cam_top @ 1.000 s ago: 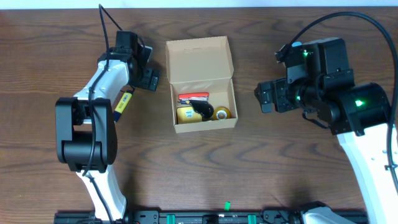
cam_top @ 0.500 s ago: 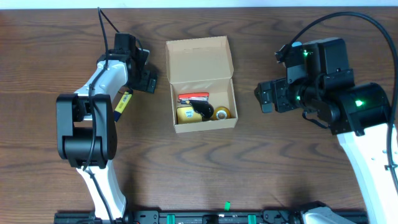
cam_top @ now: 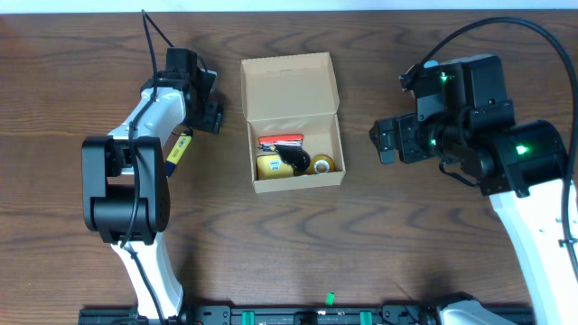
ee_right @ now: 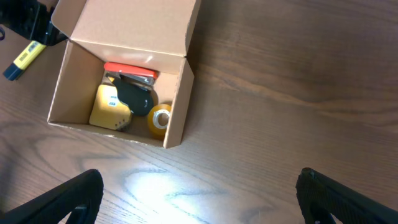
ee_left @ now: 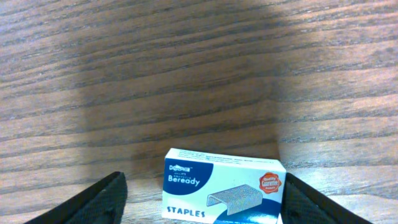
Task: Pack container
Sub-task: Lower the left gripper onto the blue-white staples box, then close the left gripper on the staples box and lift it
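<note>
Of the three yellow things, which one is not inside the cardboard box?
The yellow marker with the blue end, lying outside, left of the container. The yellow block and the yellow roll both sit inside it.

colour rundown
plain tan container [cam_top: 289, 86]; dark brown woodgrain table [cam_top: 406, 235]; staples box [ee_left: 224, 186] white and blue, red seal

left arm [cam_top: 149, 113]: white link shells, black joint housings, thin black cable [cam_top: 155, 25] off the wrist
right arm [cam_top: 542, 226]: same white/black scheme, green LEDs [cam_top: 521, 150] lit on two housings, thick black cable [cam_top: 492, 20] on top
end effector fingers [ee_left: 102, 199]: matte black, tapered wedges, both wrists
</note>
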`<state>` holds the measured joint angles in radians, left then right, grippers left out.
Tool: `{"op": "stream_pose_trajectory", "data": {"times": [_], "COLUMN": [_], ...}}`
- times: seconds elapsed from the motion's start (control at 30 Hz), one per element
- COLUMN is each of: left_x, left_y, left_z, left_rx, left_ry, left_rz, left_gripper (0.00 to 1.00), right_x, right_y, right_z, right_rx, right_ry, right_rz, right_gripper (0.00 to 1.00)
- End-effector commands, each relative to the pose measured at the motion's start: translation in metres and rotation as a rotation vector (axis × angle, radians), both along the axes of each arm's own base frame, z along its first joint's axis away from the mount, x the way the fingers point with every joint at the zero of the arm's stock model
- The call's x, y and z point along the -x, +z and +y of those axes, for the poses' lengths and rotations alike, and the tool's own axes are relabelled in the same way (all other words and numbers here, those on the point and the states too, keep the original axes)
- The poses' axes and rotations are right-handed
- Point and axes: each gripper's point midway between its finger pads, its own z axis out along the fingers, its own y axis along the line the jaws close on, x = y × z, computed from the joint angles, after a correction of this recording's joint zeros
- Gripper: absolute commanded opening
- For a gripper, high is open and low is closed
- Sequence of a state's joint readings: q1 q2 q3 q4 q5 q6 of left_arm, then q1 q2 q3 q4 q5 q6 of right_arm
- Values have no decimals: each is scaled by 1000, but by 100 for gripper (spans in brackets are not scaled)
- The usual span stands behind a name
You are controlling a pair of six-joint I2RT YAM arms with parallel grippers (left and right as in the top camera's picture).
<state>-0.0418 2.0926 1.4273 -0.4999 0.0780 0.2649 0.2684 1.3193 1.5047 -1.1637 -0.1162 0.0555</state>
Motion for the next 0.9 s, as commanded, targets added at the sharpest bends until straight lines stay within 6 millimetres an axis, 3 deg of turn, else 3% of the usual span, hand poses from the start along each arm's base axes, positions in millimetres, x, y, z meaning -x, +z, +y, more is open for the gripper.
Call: {"op": "stream_pose_trajectory", "data": {"times": [0.0,0.67,0.87], "left_x": [-2,-2,-2], "left_y": [-3,-3,-3], "left_z": [3,3,2], "left_rx": [-8,38,48], "left_ry": [6,140,173], "left_rz": [5,5,10], "left_gripper": [77,76,71], "right_x": [-1,-1,-1], "right_y": [4,4,4], "right_z": [-1,-1,-1], "right_rx": [1,1,1], "right_ry": [6,6,6], "right_rz": [-10,-10,-10], "right_gripper": [99,99,99]}}
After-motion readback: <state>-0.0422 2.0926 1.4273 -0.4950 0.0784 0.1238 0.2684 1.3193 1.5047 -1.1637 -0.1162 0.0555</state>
